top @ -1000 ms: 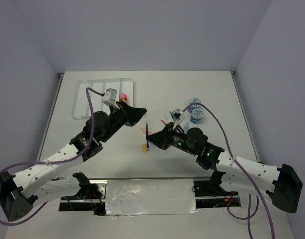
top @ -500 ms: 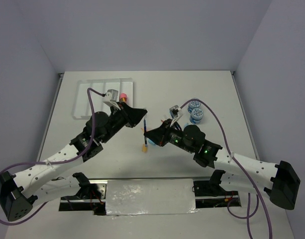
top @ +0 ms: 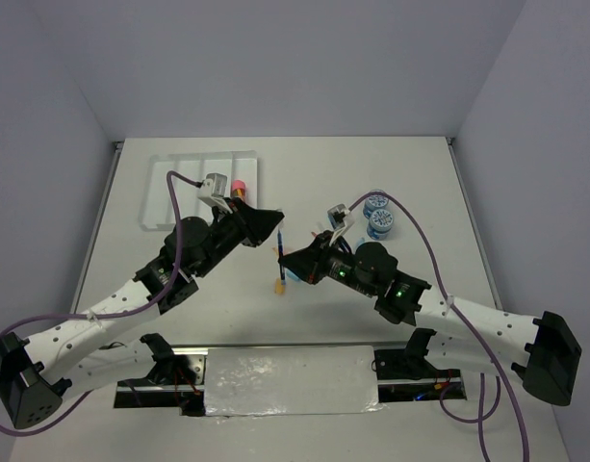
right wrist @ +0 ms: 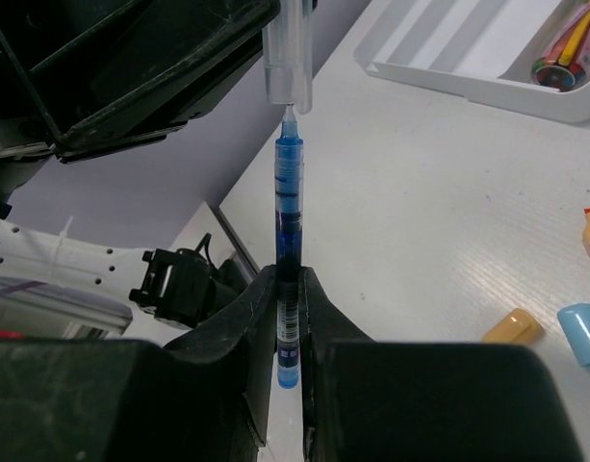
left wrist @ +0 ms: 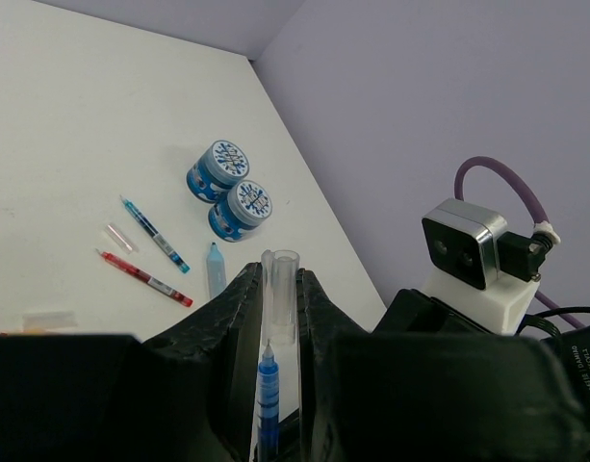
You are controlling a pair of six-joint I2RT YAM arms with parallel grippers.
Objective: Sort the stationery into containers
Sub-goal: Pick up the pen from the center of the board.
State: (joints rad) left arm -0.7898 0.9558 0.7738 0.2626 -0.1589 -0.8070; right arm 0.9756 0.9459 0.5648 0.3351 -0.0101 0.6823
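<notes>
I have the left claw clamped on a clear cap, which stands out past the fingertips with its open mouth facing the other arm. My right claw is closed tight on a blue pen, gripping it low on the barrel. The pen's tip sits right at the cap's mouth, in line with it, barely inside if at all. From above, the two claws meet in the air over the middle of the tabletop, the left one coming in from 9 o'clock and the right one from 4 o'clock.

The white tray lies at 10 o'clock on the tabletop. A pink-capped orange piece lies in its rightmost compartment, partly hidden by my left claw.

At 2 o'clock from the claws, two blue-lidded tubs stand touching one another. Just beside them the left wrist view gives me a thin teal-blue pen, a red pen roughly parallel to it, and a pale blue tube, all lying flat and apart.

An orange marker cap and a light-blue marker cap lie close together on the tabletop, at 6 o'clock below the held pen.
</notes>
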